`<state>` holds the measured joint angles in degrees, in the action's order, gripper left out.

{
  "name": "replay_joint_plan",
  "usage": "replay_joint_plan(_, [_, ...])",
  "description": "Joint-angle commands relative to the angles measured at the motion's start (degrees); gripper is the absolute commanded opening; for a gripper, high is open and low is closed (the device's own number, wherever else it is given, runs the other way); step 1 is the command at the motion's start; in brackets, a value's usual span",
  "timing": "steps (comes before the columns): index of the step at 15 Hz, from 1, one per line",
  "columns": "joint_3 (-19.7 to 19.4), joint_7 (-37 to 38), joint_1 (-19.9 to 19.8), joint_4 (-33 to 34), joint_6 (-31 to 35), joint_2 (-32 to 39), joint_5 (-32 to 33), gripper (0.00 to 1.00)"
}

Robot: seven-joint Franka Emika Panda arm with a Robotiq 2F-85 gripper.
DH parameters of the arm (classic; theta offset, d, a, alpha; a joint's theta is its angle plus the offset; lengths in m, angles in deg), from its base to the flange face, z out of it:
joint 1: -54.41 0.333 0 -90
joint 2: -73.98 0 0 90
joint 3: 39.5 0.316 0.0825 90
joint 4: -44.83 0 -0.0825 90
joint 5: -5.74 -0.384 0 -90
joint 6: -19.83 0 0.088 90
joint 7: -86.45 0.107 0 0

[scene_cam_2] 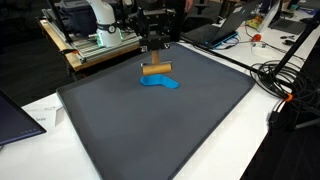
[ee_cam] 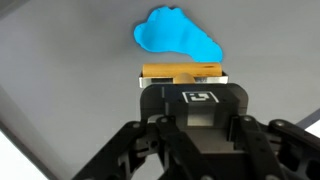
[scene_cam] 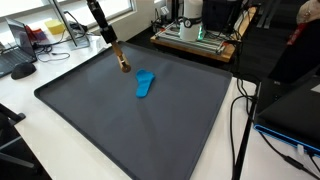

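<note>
My gripper (scene_cam_2: 155,58) is shut on the handle of a tan wooden roller. The roller (scene_cam_2: 157,69) hangs just over the far part of a dark grey mat (scene_cam: 150,130). In the wrist view it shows as a tan bar (ee_cam: 180,73) lying across the jaws, just beyond the gripper (ee_cam: 182,84). A flat, bright blue piece (scene_cam: 146,84) lies on the mat right beside the roller. It also shows in an exterior view (scene_cam_2: 161,83) and the wrist view (ee_cam: 178,35). Whether roller and mat touch I cannot tell.
The mat (scene_cam_2: 150,130) covers most of a white table (scene_cam_2: 45,105). Behind it stands a wooden board with electronics (scene_cam: 195,35) and the robot base (scene_cam_2: 100,20). Black cables (scene_cam_2: 285,80) run along one side. A laptop (scene_cam_2: 15,115) lies near a corner.
</note>
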<state>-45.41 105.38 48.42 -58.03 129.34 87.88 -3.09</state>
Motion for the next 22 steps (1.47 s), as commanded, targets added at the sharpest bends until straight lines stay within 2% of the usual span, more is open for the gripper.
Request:
replay_joint_plan(1, [-1.35, 8.22, 0.65, 3.79, -1.66, 2.2, 0.96, 0.22])
replay_joint_plan(5, [-2.33, 14.42, 0.82, 4.82, -2.58, 3.9, 1.63, 0.22])
replay_joint_plan(15, [-3.23, 23.14, 0.9, 3.5, -3.64, 5.83, 2.43, 0.22])
replay_joint_plan(19, [-3.17, 26.42, 1.79, 1.27, -0.47, 6.43, 3.16, 0.22])
replay_joint_plan(22, [-2.7, 25.97, 2.24, -2.05, 3.8, 5.41, 2.25, 0.22])
